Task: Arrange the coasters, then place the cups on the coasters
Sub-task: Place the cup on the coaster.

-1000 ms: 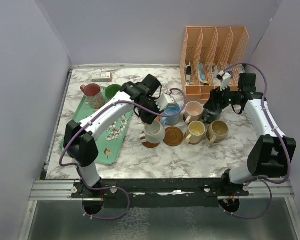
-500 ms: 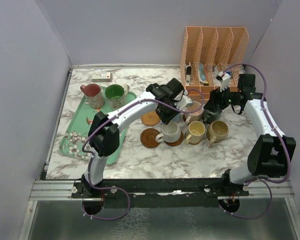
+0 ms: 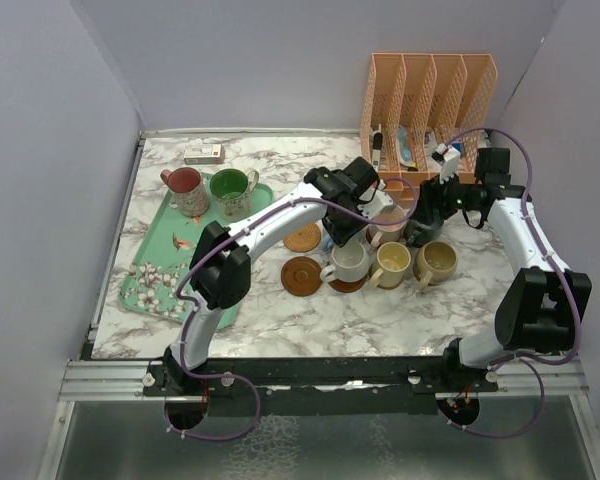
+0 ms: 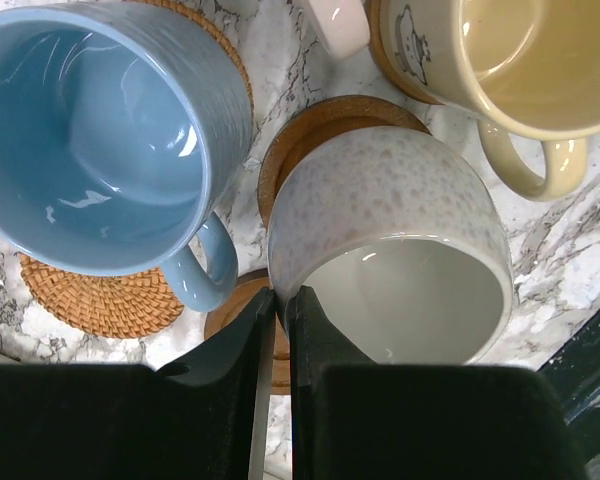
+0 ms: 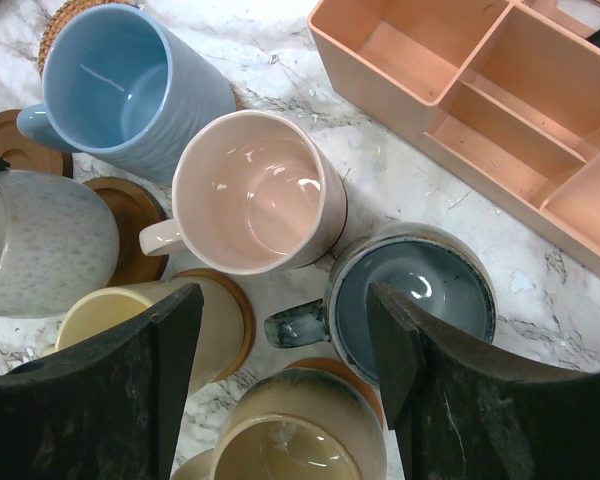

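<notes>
As the left gripper (image 4: 282,300) clenches the rim of a speckled cream ceramic mug (image 4: 380,200) partly over a round brown wooden coaster (image 4: 325,115) on the marble table (image 3: 380,310), the right gripper (image 5: 283,310) hangs, fingers spread, above a dark grey-teal glazed mug (image 5: 415,290).

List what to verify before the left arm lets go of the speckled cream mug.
1. Left pincer shut on the speckled cream mug rim: ok.
2. Brown coaster under that mug: ok; seated flat: cannot tell.
3. Room beside the blue mug: not ok, its handle crowds the pincer.
4. Right pincer open, empty: ok.
5. Red mug and green mug on coasters: not ok, both on the tray.
</notes>
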### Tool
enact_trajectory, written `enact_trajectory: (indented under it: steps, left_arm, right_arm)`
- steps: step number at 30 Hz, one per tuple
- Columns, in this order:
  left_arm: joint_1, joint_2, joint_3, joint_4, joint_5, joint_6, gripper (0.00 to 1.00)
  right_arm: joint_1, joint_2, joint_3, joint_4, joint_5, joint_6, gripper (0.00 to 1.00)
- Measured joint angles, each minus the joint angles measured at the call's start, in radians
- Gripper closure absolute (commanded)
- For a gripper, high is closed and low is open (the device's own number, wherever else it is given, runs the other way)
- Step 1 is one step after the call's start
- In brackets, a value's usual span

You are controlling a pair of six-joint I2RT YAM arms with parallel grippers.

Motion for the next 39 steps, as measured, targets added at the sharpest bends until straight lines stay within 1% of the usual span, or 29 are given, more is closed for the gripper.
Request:
enact_trajectory:
  steps: [7,12,31,39]
  left_arm:
    - [-0.027,0.015,0.001,-0.006,-0.062,0.006,1.0]
    - [-0.041,0.016,0.001,-0.008,-0.081,0.01,1.0]
    - [-0.04,0.05,0.001,-0.014,-0.095,0.015,1.0]
    - [-0.04,0.053,0.001,-0.014,-0.096,0.015,0.97]
  right_arm:
    - [0.0,0.0,0.0,0.0,0.0,-0.003,0.33]
    - [0.0,0.0,0.0,0.0,0.0,-0.004,0.33]
    - [0.0,0.0,0.0,0.0,0.0,-0.005,0.33]
    - [0.0,0.0,0.0,0.0,0.0,-0.006,0.33]
